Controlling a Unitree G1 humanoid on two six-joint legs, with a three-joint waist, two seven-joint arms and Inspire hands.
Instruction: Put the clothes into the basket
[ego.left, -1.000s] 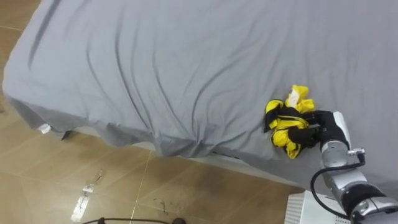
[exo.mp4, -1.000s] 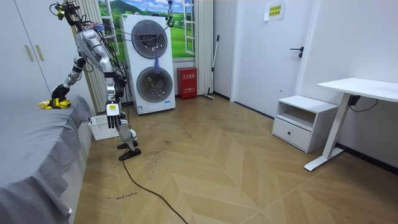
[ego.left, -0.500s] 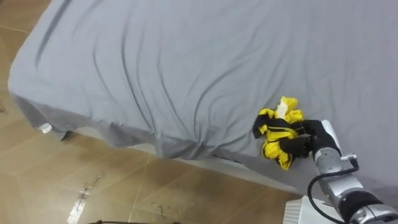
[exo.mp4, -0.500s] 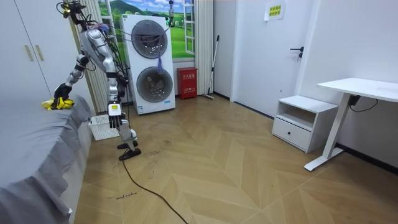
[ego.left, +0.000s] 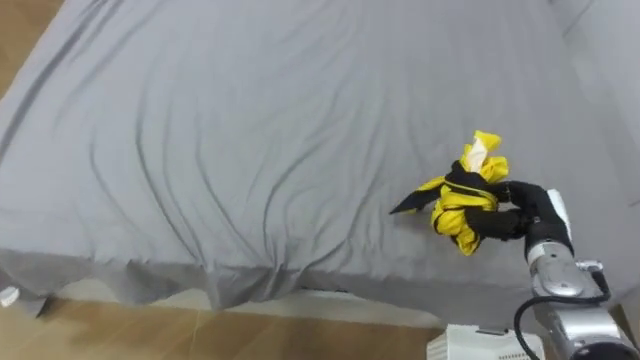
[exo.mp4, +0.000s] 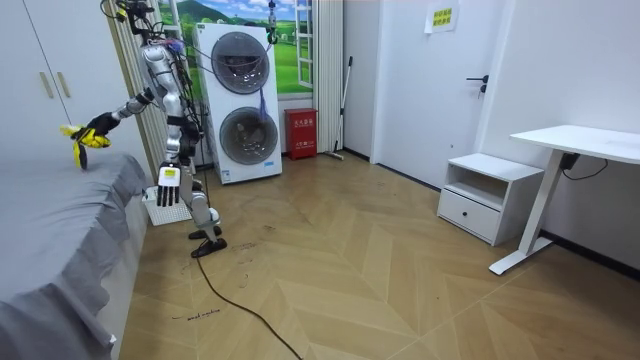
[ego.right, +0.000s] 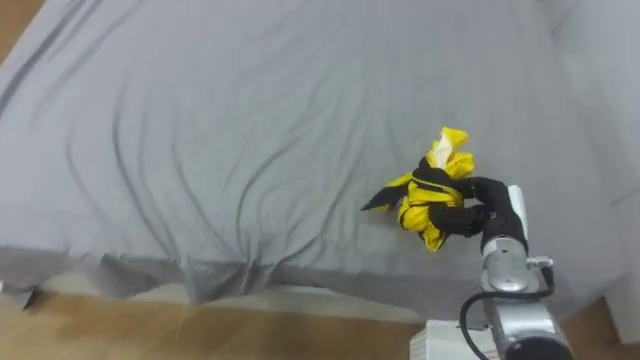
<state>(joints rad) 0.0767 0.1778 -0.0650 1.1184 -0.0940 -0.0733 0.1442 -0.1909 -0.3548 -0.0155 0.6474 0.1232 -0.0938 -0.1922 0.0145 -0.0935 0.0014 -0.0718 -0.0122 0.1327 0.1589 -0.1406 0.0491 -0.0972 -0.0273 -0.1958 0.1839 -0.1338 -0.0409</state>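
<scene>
Yellow-and-black garment (ego.left: 462, 200): one item, bunched into a loose wad, with a black corner sticking out toward the robot's left and a pale yellow fold standing up on top.

Location: clasped in the right hand (ego.left: 522, 212), whose dark fingers were curled round the wad's near side. The room view showed it hanging clear above the grey bed (ego.left: 250, 130), at the end of the outstretched right arm.

Handling, as judged: thin, soft cloth, very light and not fragile. It would sag and trail wherever unsupported. It looked smooth enough to slip through a slack grasp. The best hold appeared to be the thick middle of the bunch, where several layers could be gathered at once; a hold on a corner alone would let it unroll and drag.

Left hand (exo.mp4: 168, 187): idle, hanging at the robot's side, fingers straight, holding nothing.

Basket (ego.left: 480, 345): white, on the floor by the bed's edge, close below the right arm, with no clothes seen in the part that showed.

Position: the robot stood between the bed and the stacked washing machines (exo.mp4: 245, 100).
</scene>
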